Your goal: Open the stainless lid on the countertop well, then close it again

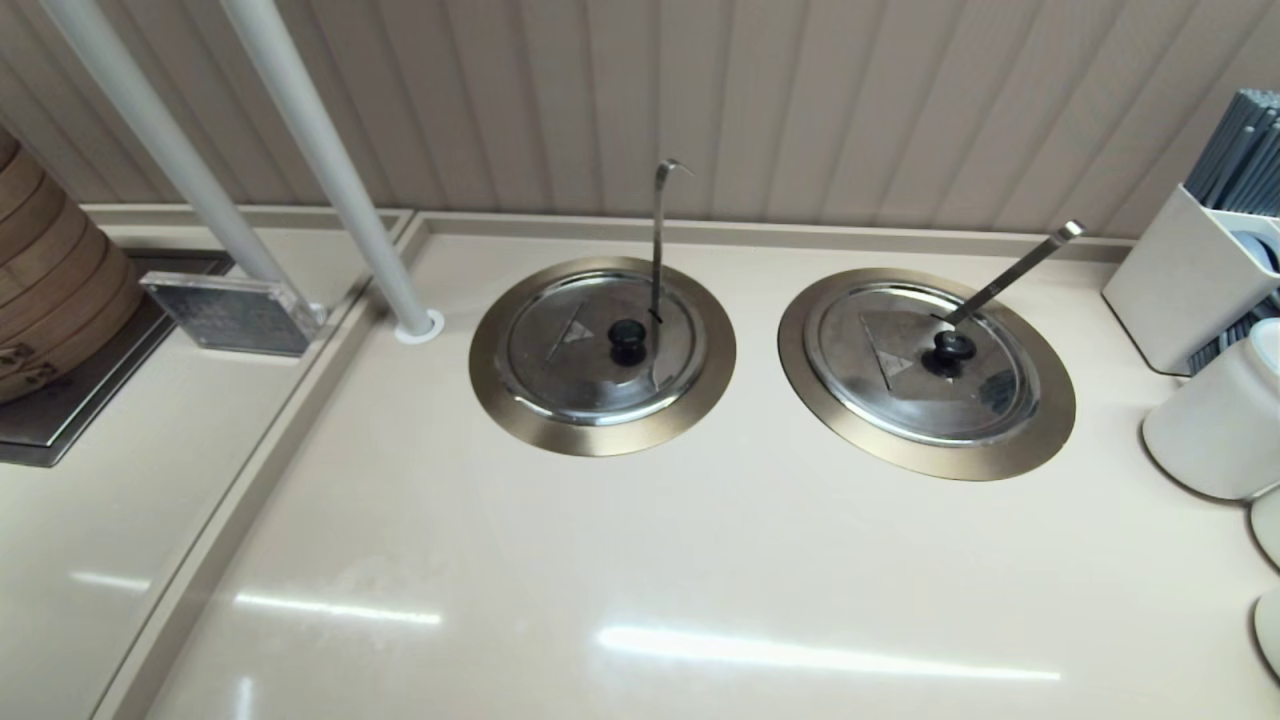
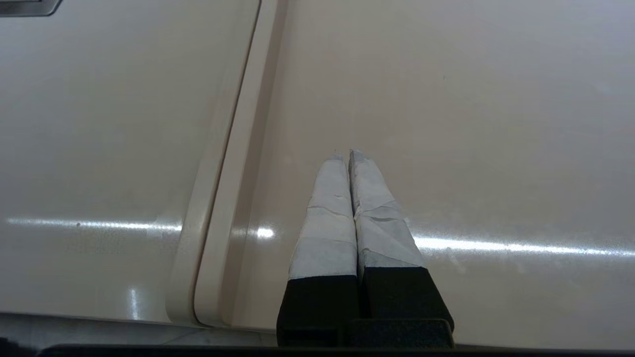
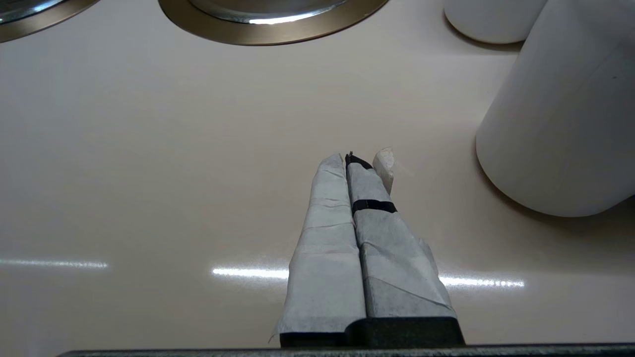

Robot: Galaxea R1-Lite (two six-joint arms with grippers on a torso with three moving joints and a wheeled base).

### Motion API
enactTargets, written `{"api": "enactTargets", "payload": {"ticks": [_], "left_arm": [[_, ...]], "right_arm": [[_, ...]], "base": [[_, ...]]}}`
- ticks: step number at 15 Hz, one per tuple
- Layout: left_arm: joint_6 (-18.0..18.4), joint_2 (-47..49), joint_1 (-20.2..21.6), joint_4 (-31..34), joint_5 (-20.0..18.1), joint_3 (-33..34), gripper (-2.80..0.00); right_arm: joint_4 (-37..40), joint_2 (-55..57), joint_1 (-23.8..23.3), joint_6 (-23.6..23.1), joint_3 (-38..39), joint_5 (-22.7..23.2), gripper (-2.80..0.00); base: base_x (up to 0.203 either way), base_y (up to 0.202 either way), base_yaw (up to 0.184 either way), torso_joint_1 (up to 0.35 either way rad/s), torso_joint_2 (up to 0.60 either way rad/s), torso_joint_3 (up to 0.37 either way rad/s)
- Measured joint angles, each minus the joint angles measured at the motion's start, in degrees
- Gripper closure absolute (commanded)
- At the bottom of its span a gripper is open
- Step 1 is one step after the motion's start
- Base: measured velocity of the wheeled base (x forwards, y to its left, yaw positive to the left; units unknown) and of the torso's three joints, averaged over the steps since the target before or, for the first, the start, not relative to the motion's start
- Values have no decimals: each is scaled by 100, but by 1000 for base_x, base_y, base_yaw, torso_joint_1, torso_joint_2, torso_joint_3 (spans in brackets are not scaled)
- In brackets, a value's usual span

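Observation:
The stainless lid lies closed on the left countertop well, inside its bronze-gold ring. Its smooth black ball knob stands at the centre. The hook-tipped ladle handle rises through the lid's edge notch. Neither gripper shows in the head view. In the left wrist view my left gripper is shut and empty, low over bare countertop beside a raised seam. In the right wrist view my right gripper is shut and empty, over the counter short of a bronze ring.
The twin lid with a straight ladle handle covers the right well. White jars and a utensil holder stand at the right edge; one white jar is close to my right gripper. Two slanted poles and bamboo steamers are on the left.

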Motion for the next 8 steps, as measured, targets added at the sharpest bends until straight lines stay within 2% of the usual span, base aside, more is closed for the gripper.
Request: {"api": "enactTargets", "payload": {"ticks": [8], "left_arm": [[-12,0,0,-7,2,5,0]], "right_arm": [[0,0,0,2,0,-2,0]], "base": [[0,0,0,0,0,0]]}}
